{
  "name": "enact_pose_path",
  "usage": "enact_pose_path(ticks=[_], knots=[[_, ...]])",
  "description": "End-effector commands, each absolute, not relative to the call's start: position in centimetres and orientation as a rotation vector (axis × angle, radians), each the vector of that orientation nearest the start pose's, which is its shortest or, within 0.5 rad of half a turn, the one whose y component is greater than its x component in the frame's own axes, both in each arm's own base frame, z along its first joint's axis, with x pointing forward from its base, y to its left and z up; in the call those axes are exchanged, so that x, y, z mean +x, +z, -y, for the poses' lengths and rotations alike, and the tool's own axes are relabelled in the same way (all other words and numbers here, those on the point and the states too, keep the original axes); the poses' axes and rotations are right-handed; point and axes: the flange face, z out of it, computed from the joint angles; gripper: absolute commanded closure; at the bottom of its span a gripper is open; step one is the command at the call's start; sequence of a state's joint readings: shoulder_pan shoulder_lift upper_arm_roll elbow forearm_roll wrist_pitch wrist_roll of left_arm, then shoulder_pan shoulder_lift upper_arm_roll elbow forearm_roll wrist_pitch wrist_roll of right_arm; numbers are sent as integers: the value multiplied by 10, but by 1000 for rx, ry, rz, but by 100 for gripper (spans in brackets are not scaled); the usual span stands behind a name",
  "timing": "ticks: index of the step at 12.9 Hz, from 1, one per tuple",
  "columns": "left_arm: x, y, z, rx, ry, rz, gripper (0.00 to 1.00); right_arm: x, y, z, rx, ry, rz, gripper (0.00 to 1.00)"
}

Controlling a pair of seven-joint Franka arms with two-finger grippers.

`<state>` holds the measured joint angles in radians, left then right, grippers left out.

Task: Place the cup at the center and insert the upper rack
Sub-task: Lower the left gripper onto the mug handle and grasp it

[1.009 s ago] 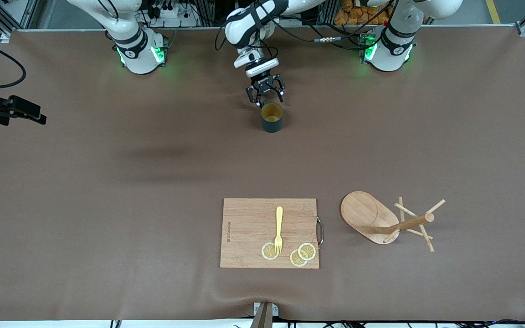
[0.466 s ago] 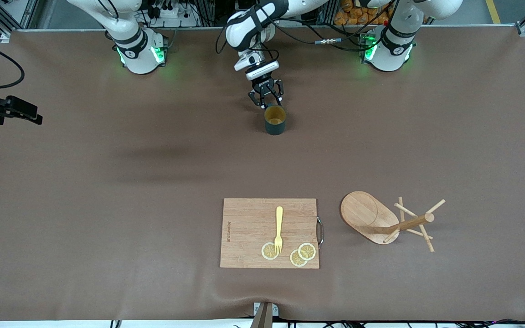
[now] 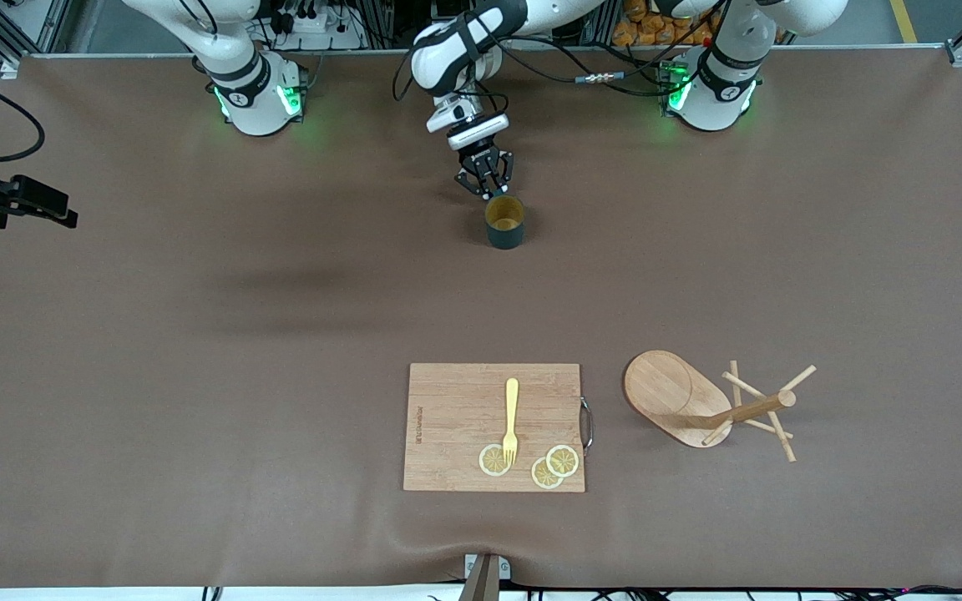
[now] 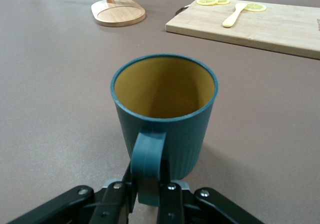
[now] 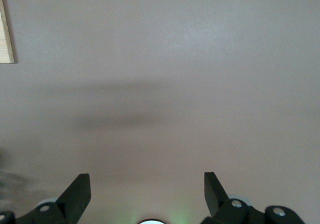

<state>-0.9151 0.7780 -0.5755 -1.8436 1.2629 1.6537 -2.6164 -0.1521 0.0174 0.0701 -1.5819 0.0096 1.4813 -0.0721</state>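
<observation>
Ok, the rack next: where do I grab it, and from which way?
Take the rack by its round post, coming in level from the side. It stands upright with the oval base flat on the table, so the post rises straight up with open space to either side. Grip between the base and the crossing pegs; they would likely foul the fingers.

The only lettering is a short dark line printed along the rectangular light wooden cutting board, by its edge toward the right arm's end of the table; it is too small to read.
</observation>
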Motion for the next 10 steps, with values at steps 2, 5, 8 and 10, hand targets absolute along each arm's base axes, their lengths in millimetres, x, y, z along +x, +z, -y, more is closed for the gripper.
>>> enact_pose_path(ticks=[2, 5, 8, 10], knots=[[158, 141, 574, -2560, -1280, 524, 99, 540, 608, 47, -3125, 174, -7, 0], [162, 147, 580, -2567, -1282, 551, 100, 541, 608, 45, -3119, 168, -12, 0], [170, 166, 593, -2578, -1251, 639, 100, 541, 609, 45, -3119, 166, -7, 0], [178, 184, 606, -2590, -1218, 724, 100, 541, 610, 43, -3119, 159, 1, 0]])
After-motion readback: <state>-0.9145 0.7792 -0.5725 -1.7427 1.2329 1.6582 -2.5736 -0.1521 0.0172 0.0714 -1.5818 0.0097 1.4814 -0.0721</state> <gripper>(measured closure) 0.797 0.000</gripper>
